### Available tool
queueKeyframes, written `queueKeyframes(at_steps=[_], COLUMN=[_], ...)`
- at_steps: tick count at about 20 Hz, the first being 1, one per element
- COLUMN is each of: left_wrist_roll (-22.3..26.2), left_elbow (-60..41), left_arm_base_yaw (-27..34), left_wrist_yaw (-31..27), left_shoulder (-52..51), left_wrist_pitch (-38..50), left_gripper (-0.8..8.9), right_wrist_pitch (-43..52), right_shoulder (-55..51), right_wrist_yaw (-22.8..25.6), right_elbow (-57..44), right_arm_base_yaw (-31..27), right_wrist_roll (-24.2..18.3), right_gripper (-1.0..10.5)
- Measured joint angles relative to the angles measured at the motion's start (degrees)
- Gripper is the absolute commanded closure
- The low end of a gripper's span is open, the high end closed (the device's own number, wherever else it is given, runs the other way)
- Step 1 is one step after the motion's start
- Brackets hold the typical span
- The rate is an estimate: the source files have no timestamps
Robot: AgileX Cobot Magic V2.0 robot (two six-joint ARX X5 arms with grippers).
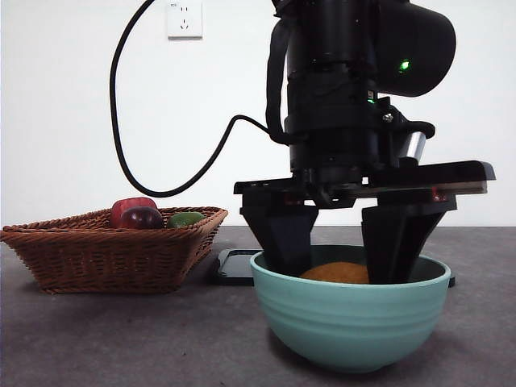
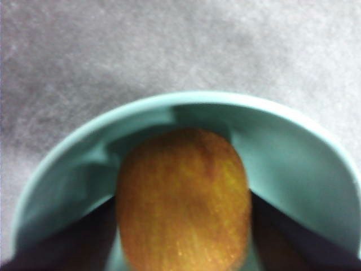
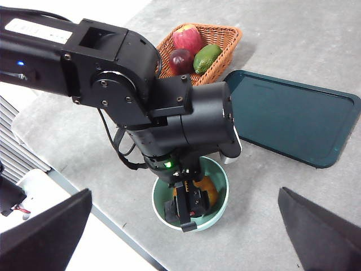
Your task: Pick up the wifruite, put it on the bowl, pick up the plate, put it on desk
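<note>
Placement step: left end effector (image 1: 337, 254) releases the round orange-brown wifruite (image 1: 334, 272) inside the mint-green glazed bowl (image 1: 351, 322). Risk (judged): lifting before the jaws part fully could tip the bowl on the grey tabletop (image 1: 121, 339).

Even, soft light; left wrist view blurred, wifruite (image 2: 183, 200) out of focus.

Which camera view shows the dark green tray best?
The right wrist view: the dark green tray lies there almost whole, beside the wicker basket. The front view shows only a thin dark edge behind the bowl. The left wrist view shows none of it.
</note>
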Motion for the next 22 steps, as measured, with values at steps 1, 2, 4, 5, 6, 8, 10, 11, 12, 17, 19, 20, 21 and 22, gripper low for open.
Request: queueKeyframes(at_steps=[1,2,4,5,6,8,10,11,12,17,19,20,21,22], left_wrist_roll=[0.0,0.2,0.6,0.9,1.2,2.0,2.7,3.5,4.1,5.8,6.1,6.1,6.1,6.1], left_elbow=[0.0,0.3,2.1,3.8,5.8,10.1,15.1,18.1,20.9,27.1,27.1,27.1,27.1,27.2], left_arm_base_yaw=[0.0,0.0,0.0,0.0,0.0,0.0,0.0,0.0,-0.1,0.0,-0.1,-0.2,-0.2,-0.2], left_wrist_yaw=[0.0,0.0,0.0,0.0,0.0,0.0,0.0,-0.4,-2.2,-7.6,-7.6,-7.6,-7.6,-7.6], left_shoulder=[0.0,0.0,0.0,0.0,0.0,0.0,0.0,0.0,0.0,-3.3,-7.9,-10.4,-13.8,-16.5], left_wrist_pitch=[0.0,-0.4,-2.8,-4.3,-5.9,-9.6,-13.2,-14.9,-16.7,-19.9,-19.9,-19.9,-19.9,-19.9], left_gripper=[3.67,3.67,3.66,3.66,3.66,3.33,2.46,2.06,1.81,1.84,1.84,1.84,1.84,1.84], right_wrist_pitch=[0.0,0.0,0.0,0.0,0.0,0.0,0.0,0.0,0.0,0.0,0.0,0.0,0.0,0.0], right_shoulder=[0.0,0.0,0.0,0.0,0.0,0.0,0.0,0.0,0.0,0.0,0.0,0.0,0.0,0.0], right_wrist_yaw=[0.0,0.0,0.0,0.0,0.0,0.0,0.0,0.0,0.0,0.1,0.1,0.1,0.1,0.1], right_elbow=[0.0,0.0,0.0,0.0,0.0,0.0,0.0,0.0,0.0,0.0,0.0,0.0,0.0,0.0], right_arm_base_yaw=[0.0,0.0,0.0,0.0,0.0,0.0,0.0,0.0,0.0,0.0,0.0,0.0,0.0,0.0], right_wrist_roll=[0.0,0.0,0.0,0.0,0.0,0.0,0.0,0.0,0.0,0.0,0.0,0.0,0.0,0.0], right_gripper=[3.7,3.7,3.7,3.7,3.7,3.7,3.7,3.7,3.7,3.7,3.7,3.7,3.7,3.7])
